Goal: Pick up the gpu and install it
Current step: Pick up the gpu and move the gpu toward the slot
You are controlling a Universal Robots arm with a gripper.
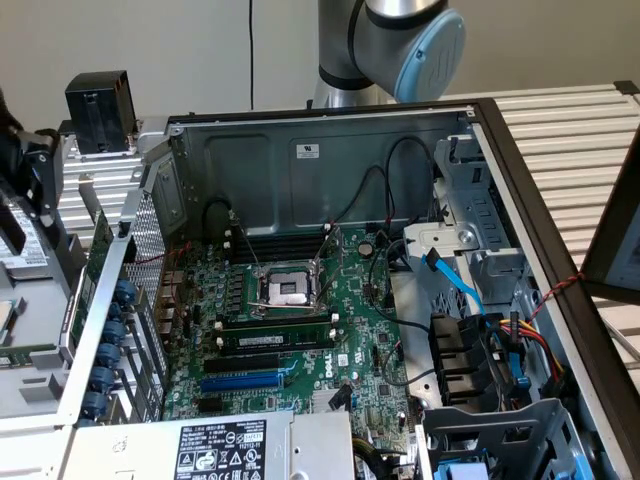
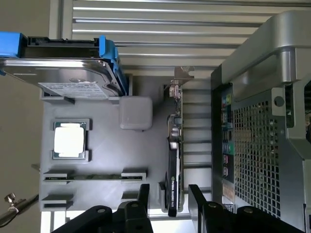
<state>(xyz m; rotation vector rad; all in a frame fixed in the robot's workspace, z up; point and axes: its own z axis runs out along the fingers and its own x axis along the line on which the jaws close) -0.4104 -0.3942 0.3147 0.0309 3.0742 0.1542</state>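
The gpu (image 2: 174,155), a thin green card with a black shroud and a metal end bracket, stands on edge in a slot of the matte grey tray (image 2: 104,150). The gripper (image 2: 170,198) is spread, one black finger on each side of the card. Also on the tray are a square silvery CPU (image 2: 70,140) and a shiny hard drive (image 2: 73,73) in blue rails. A perforated metal case (image 2: 257,145) stands beside the tray.
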